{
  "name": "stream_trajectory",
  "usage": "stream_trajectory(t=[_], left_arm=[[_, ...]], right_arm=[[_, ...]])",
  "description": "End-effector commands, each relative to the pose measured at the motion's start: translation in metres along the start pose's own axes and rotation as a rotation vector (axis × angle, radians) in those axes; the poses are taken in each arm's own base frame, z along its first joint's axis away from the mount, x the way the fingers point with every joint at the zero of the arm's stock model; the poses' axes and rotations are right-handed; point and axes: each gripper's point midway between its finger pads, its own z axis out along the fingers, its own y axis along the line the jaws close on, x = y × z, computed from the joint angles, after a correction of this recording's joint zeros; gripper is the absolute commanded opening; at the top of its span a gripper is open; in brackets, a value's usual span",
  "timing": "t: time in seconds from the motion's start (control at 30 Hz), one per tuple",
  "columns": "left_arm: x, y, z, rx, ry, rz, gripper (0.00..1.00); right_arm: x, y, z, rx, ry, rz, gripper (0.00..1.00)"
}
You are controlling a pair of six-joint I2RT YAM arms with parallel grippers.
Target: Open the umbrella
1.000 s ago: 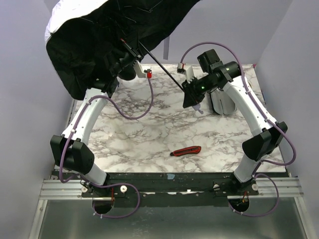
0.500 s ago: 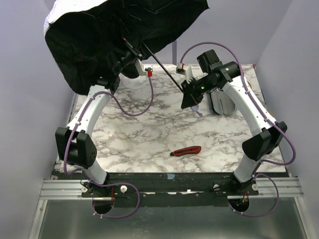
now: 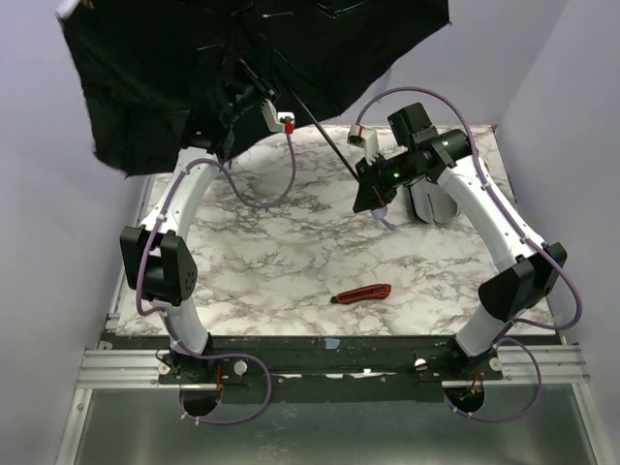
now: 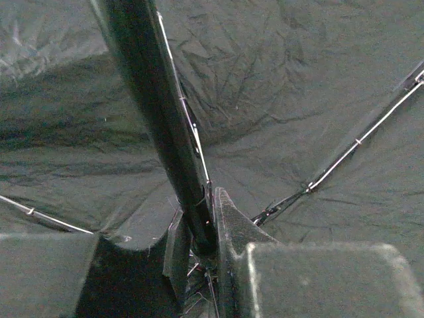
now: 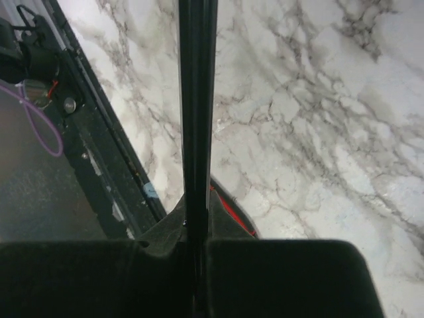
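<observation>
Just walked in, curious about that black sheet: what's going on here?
Two arms are opening an umbrella. The right gripper is shut on its shaft low down; the left gripper straddles the shaft up under the canopy, which is spread wide above the table's far-left corner. A knife lies on the table.

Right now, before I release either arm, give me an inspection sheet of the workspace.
Surface: marble table, nothing spilled seen.
Job's things: umbrella canopy spread wide, black underside toward the top camera; shaft slants down to the right.
Clutter: utility knife near the front edge; grey pouch beside the right arm.
Grippers: left gripper partly open around the shaft under the canopy; right gripper shut on its lower end.
Cables: purple cables loop along both arms, no snag seen.
Surroundings: lilac walls close by.
</observation>
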Motion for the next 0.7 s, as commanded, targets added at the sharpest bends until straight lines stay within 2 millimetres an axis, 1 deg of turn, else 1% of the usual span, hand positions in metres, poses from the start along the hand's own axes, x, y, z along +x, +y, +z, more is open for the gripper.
stream_trajectory(t=[0.0,0.07,0.3,0.5,0.67], left_arm=[[0.157,0.002,-0.081,0.088,0.526,0.152,0.20],[0.174,-0.005,-0.092,0.110,0.566,0.159,0.20],[0.204,-0.020,-0.108,0.160,0.653,0.159,0.19],[0.228,-0.026,-0.123,0.183,0.731,0.164,0.19],[0.244,-0.030,-0.134,0.204,0.791,0.168,0.19]], right_arm=[[0.057,0.034,-0.030,-0.043,0.154,-0.010,0.01],[0.060,0.035,-0.030,-0.045,0.159,-0.010,0.01],[0.070,0.035,-0.029,-0.042,0.179,-0.004,0.01],[0.080,0.034,-0.030,-0.032,0.199,-0.001,0.01],[0.088,0.034,-0.030,-0.024,0.217,0.009,0.01]])
